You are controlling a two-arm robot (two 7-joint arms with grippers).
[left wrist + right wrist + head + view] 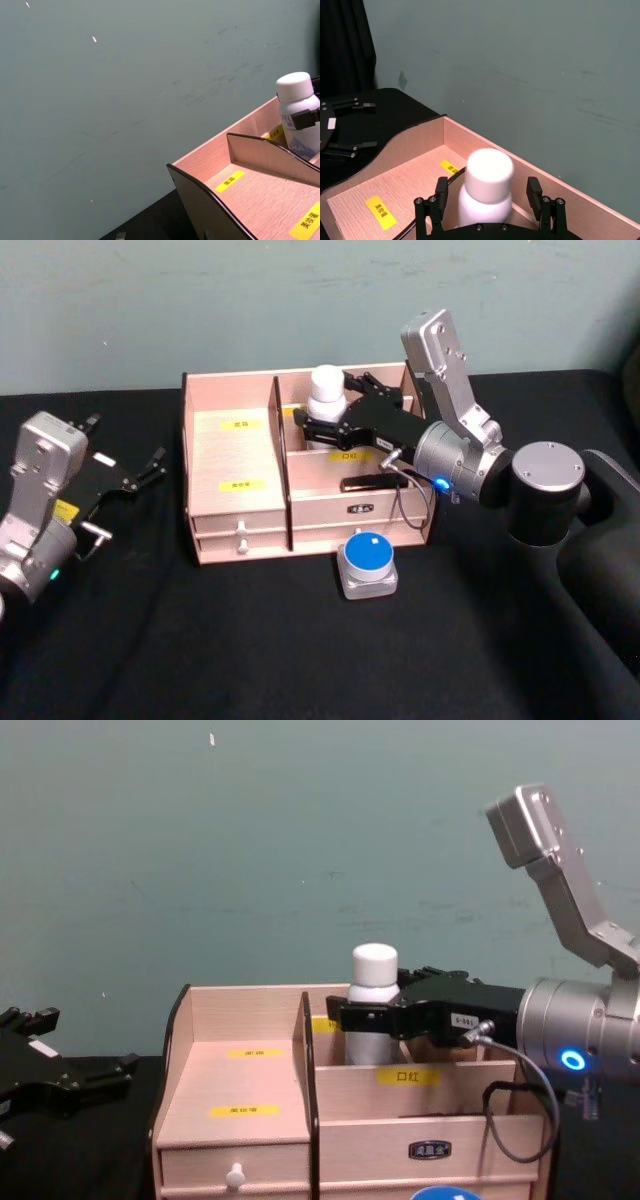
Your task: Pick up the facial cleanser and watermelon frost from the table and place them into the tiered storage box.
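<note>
Facial cleanser (pixel 327 390) upright in tiered storage box (pixel 235 455), right gripper (pixel 325 405) jaws astride

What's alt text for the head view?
The right gripper, fingers open, straddles the upright facial cleanser in a rear compartment of the tiered storage box. The watermelon frost sits on the table before the box; the left gripper rests open at left.

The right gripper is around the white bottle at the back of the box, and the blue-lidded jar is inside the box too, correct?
No: the head view shows the watermelon frost on the table in front of the tiered storage box, not inside. The right gripper is around the facial cleanser at the box's back.
</note>
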